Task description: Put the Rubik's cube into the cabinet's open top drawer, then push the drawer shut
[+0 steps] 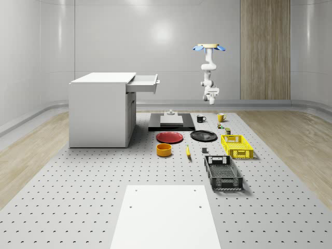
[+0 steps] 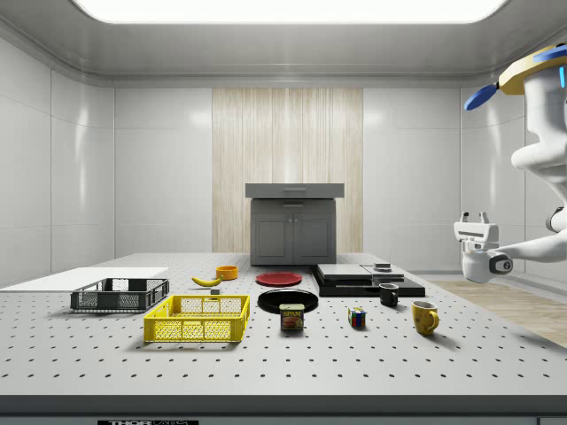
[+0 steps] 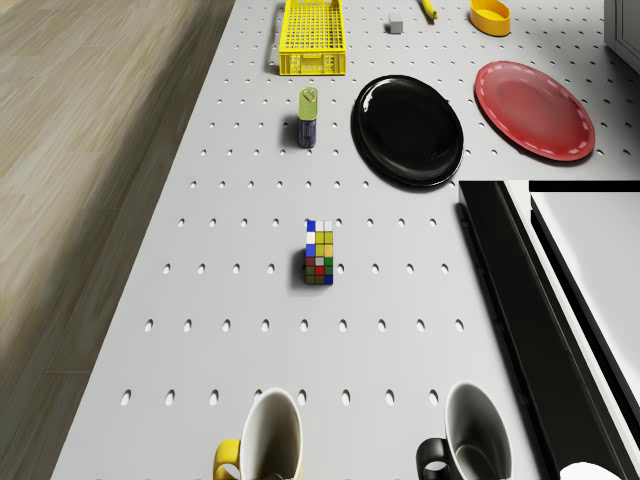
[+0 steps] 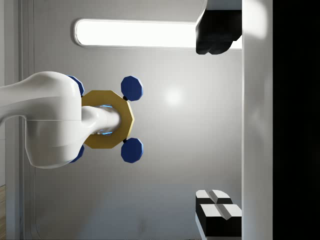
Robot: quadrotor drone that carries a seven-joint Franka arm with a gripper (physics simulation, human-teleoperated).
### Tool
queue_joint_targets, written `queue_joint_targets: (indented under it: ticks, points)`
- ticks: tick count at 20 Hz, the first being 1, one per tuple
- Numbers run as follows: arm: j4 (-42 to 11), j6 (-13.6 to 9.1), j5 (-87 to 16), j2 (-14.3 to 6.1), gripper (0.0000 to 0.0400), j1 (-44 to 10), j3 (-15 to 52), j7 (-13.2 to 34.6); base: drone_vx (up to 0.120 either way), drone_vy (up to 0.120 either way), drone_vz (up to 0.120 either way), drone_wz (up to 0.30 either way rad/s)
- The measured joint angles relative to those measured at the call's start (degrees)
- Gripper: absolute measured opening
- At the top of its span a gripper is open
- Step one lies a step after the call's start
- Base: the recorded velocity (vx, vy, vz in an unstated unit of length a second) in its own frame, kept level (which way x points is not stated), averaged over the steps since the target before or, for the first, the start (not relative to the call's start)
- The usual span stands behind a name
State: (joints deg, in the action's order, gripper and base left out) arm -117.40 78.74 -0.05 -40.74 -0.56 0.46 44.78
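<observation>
The Rubik's cube (image 3: 319, 253) (image 2: 357, 317) (image 1: 220, 125) lies on the perforated table, between the mugs and a small can. The white cabinet (image 1: 101, 111) (image 2: 292, 232) stands at the whole-scene view's left, with its top drawer (image 1: 145, 83) (image 2: 294, 190) pulled out. The drone (image 1: 209, 47) (image 2: 532, 71) hovers high over the table's far end, above the mugs. Its arm hangs folded, and the gripper (image 2: 472, 218) (image 1: 210, 94) (image 4: 197, 125) points upward, well above the cube. The fingers (image 4: 216, 46) are spread wide, open, with nothing between them.
A yellow mug (image 3: 260, 440) and a black mug (image 3: 470, 440) stand near the cube, the can (image 3: 308, 117) beyond it. Black plate (image 3: 408, 130), red plate (image 3: 533, 110), yellow basket (image 3: 313, 38), black basket (image 1: 223, 172), orange bowl (image 1: 164, 150), banana (image 1: 188, 151) and a black slab (image 1: 171, 124) share the table.
</observation>
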Motion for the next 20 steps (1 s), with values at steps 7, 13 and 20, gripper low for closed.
queue_joint_targets:
  ticks: [7,13,20]
  points:
    - [-0.21,0.30,-0.55,-0.21,0.0400,-0.14,0.41,0.06,0.120,0.074,0.000,0.000]
    - [-0.42,0.57,-1.97,-0.40,0.0400,-0.45,1.42,0.24,0.120,0.073,0.000,0.000]
    - [-0.94,0.94,-6.99,-0.70,0.0400,-1.56,5.00,0.91,0.120,0.000,0.000,0.000]
